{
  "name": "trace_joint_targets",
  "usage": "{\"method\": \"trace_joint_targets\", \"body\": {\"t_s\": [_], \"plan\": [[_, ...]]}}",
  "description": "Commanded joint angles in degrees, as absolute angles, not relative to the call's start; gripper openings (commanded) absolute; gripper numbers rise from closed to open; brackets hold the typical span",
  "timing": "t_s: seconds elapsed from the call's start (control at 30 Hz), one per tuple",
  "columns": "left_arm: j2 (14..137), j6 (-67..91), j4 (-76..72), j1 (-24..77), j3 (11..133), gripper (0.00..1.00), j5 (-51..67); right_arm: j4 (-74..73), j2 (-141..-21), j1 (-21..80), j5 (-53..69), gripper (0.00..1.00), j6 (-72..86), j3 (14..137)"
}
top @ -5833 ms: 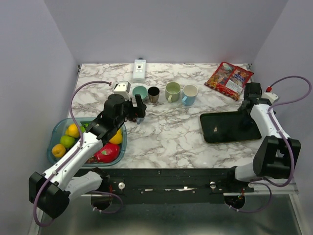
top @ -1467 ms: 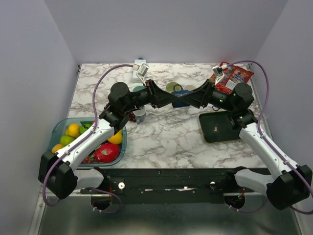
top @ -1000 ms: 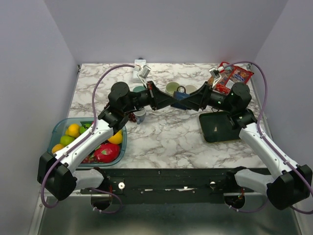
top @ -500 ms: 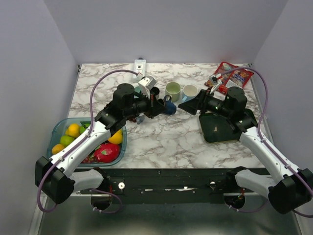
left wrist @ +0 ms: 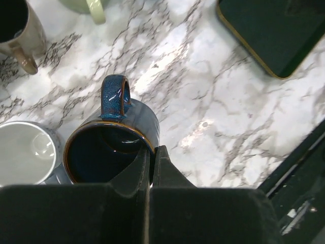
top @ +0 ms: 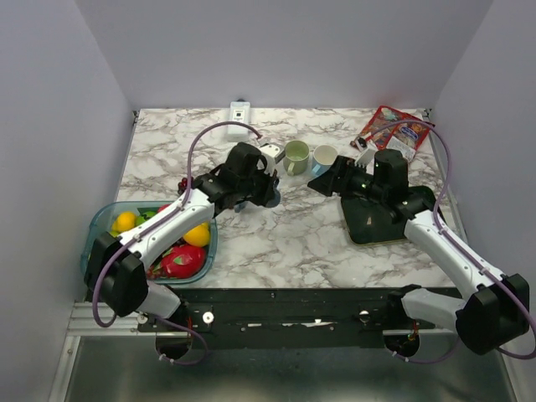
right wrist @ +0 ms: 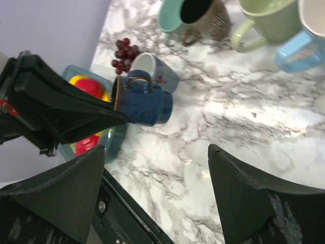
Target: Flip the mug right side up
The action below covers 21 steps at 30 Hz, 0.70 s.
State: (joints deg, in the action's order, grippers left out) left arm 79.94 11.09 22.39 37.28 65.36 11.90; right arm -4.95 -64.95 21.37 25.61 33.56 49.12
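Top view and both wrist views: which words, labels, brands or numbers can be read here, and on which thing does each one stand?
No text can be read in any view.
Snack bag: a printed label with a white and blue patch, too small to read.
White box at the far edge: one dark mark, too small to read.
Brown mug: faint marks on its side, too blurred to read.
Dark blue mug: no writing shows.

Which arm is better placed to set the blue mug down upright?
Left. The left gripper is shut on the rim of the blue mug, whose mouth faces the left wrist camera. The right gripper is open, apart from the mug and holding nothing.
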Motion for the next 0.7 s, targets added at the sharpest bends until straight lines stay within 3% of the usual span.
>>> {"method": "trace_joint_targets", "body": {"t_s": [0.0,0.3,0.67], "plan": [[84.36,5.72,25.83,39.64,71.52,0.00,3.00,-10.37,-66.36,21.36,18.55,0.88,35.15,48.69],[96.32,-4.65,33.13,40.78,79.80,0.00,-4.56,-15.03,-64.96,21.36,16.61,0.88,36.56,47.20],[101.77,-9.67,31.82,40.87,80.25,0.00,-2.02,-15.56,-62.23,21.36,16.70,0.88,37.27,44.03]]}}
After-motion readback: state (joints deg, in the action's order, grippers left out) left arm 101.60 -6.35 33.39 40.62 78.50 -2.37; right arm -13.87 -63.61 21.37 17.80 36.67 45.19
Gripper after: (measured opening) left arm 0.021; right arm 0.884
